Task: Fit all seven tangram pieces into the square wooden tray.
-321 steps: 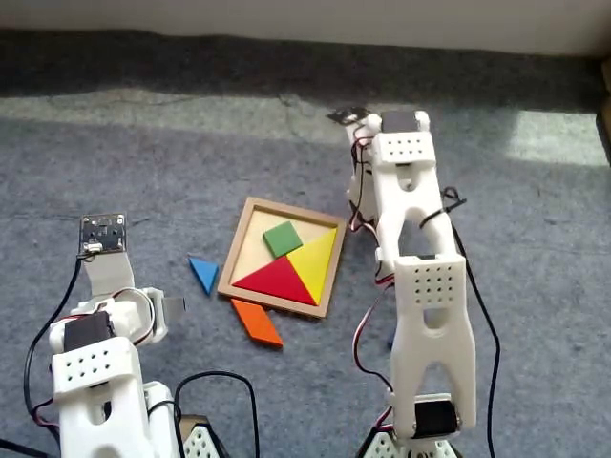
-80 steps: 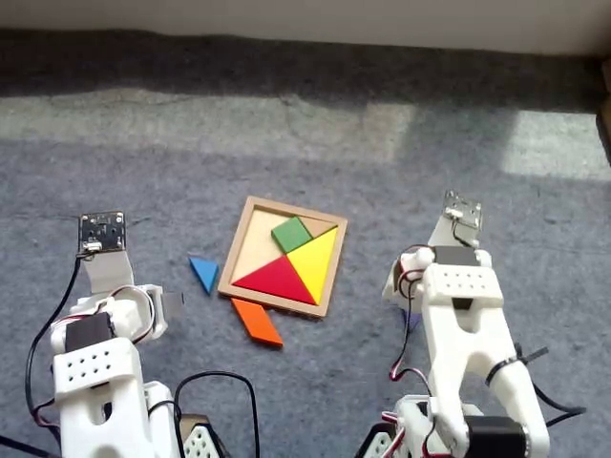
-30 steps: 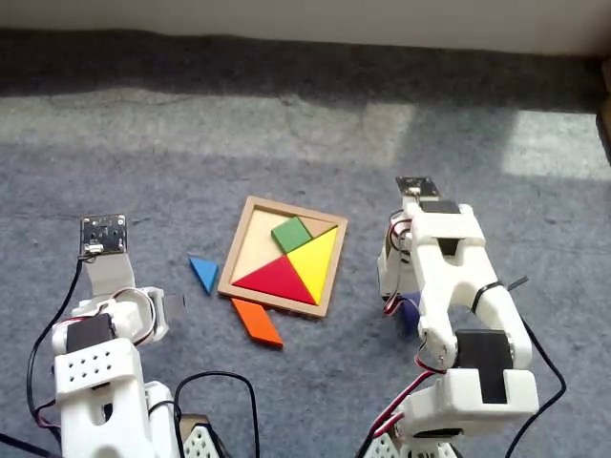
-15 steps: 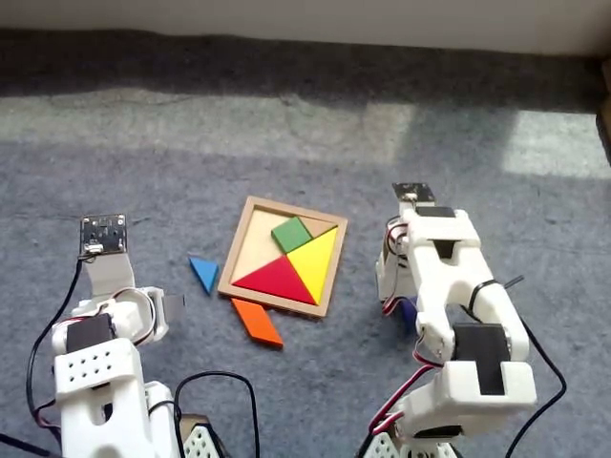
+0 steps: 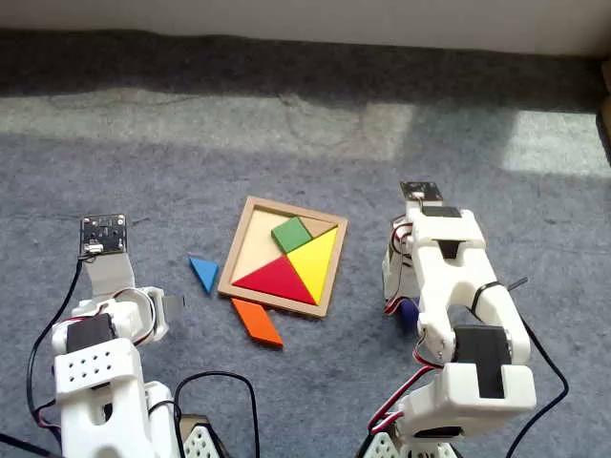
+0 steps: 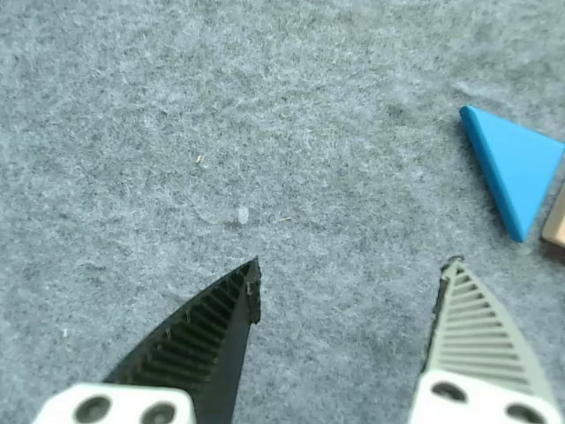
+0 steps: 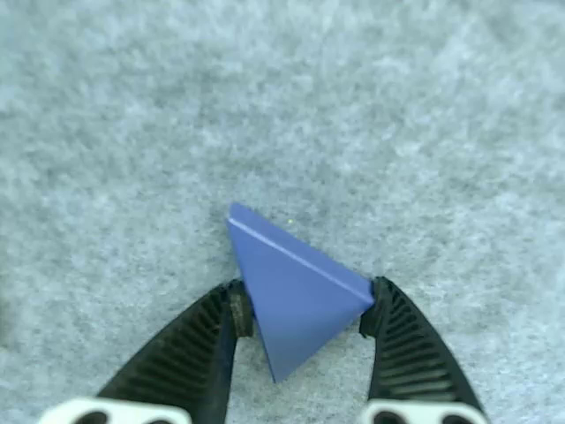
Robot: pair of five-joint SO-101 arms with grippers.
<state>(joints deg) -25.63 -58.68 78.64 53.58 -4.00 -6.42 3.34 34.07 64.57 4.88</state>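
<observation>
right arm (image 5: pixel 449 277) pulled back beside wooden tray (image 5: pixel 235 250) | right gripper (image 7: pixel 305 305) clamped across dark blue triangle (image 7: pixel 296 283) — likely to carry it in | left gripper (image 6: pixel 349 283) spread apart

Two white printed arms, and we're in close.
We see white shells with dot-grid holes, black motors and red-and-black cables on the left arm (image 5: pixel 94 367) and right arm (image 5: pixel 456 286). The left gripper (image 6: pixel 353 265) has one black ribbed finger and one pale grey, the right gripper (image 7: pixel 305 296) two black. White holed mounts sit behind the fingers.
</observation>
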